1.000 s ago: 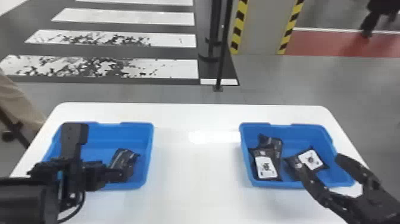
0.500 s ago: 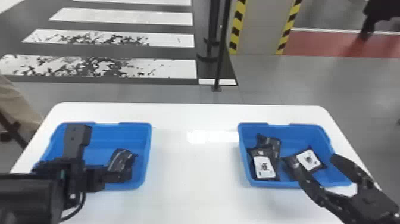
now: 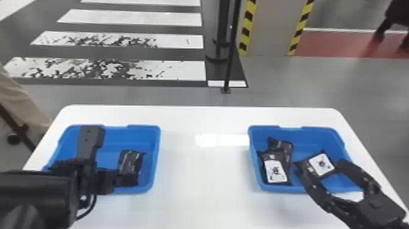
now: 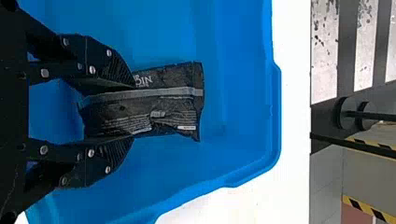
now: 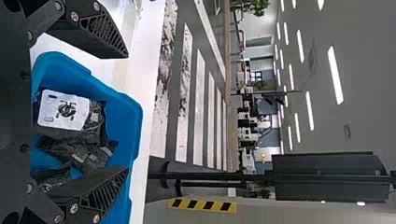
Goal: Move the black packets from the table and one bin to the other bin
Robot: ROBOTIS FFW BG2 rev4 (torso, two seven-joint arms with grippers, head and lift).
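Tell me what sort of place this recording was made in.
Probably a large indoor work or demonstration hall: rows of ceiling lights overhead, floor stripes like a pedestrian crossing, and a pillar edged with yellow-and-black hazard markings.

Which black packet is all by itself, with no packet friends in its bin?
The black packet in the left bin, between the fingers of the left pincer. The other packets share the right bin.
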